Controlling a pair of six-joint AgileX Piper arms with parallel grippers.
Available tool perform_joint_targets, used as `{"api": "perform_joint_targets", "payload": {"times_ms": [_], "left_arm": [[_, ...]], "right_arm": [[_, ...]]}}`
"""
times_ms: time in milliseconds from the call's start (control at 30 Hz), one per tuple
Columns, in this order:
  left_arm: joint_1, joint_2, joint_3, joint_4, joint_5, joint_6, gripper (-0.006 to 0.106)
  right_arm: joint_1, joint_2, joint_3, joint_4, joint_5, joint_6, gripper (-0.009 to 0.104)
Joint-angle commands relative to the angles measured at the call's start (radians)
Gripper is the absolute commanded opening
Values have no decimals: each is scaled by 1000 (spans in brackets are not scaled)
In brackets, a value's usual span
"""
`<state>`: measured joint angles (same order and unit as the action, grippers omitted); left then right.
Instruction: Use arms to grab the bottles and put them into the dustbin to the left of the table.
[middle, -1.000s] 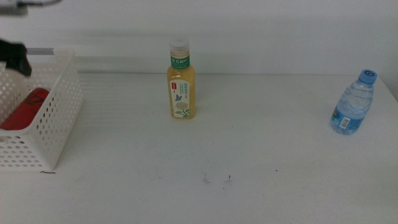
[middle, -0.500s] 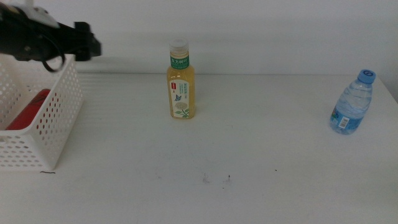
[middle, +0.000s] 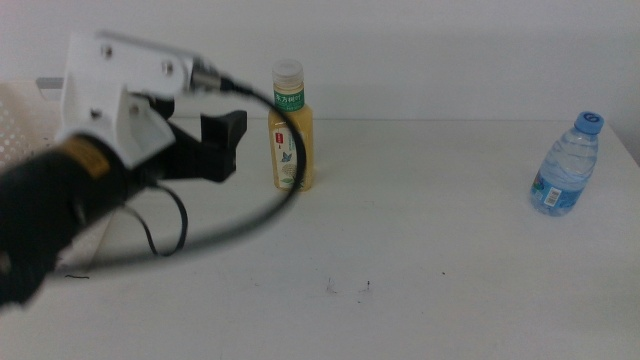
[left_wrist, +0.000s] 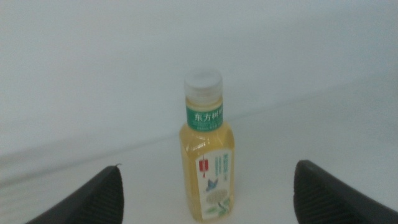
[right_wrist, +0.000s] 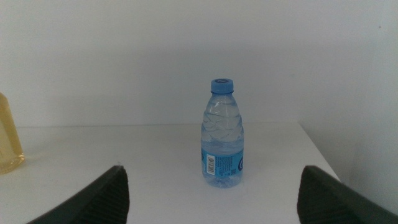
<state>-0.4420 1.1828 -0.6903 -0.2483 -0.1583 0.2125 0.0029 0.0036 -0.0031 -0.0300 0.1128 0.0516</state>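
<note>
Upright clear water bottle (right_wrist: 222, 132) on white table (right_wrist: 124, 155), between wide-open right tool (right_wrist: 211, 193) jaws, yellow tea bottle (right_wrist: 9, 140) at the edge

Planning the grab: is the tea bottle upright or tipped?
Upright: tea bottle stands on its base on the table, cap up.

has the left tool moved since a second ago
Yes. The left tool swung right from over the white perforated dustbin, now open beside the upright yellow tea bottle.

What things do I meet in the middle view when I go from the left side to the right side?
Dustbin → left gripper, jaws open → tea bottle → water bottle, both bottles on the table.
</note>
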Motion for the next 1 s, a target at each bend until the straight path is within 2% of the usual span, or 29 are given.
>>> {"api": "perform_joint_targets", "payload": {"times_ms": [0, 267, 333, 533, 800, 967], "left_arm": [[-35, -10, 95, 6, -234, -5, 94], [-44, -10, 319, 23, -404, -5, 94], [-44, -10, 369, 65, -478, -16, 94], [-44, 20, 486, 97, -713, -21, 94], [-44, 109, 489, 166, -689, -135, 94], [-44, 109, 489, 161, -671, -203, 94]], "right_arm": [[-4, -4, 3, -10, -8, -4, 93], [-4, -4, 3, -10, -8, -4, 93], [-4, -4, 3, -10, -8, -4, 93], [-4, -4, 3, -10, -8, -4, 93], [-4, -4, 3, -10, -8, -4, 93], [-4, -4, 3, -10, -8, -4, 93]]}}
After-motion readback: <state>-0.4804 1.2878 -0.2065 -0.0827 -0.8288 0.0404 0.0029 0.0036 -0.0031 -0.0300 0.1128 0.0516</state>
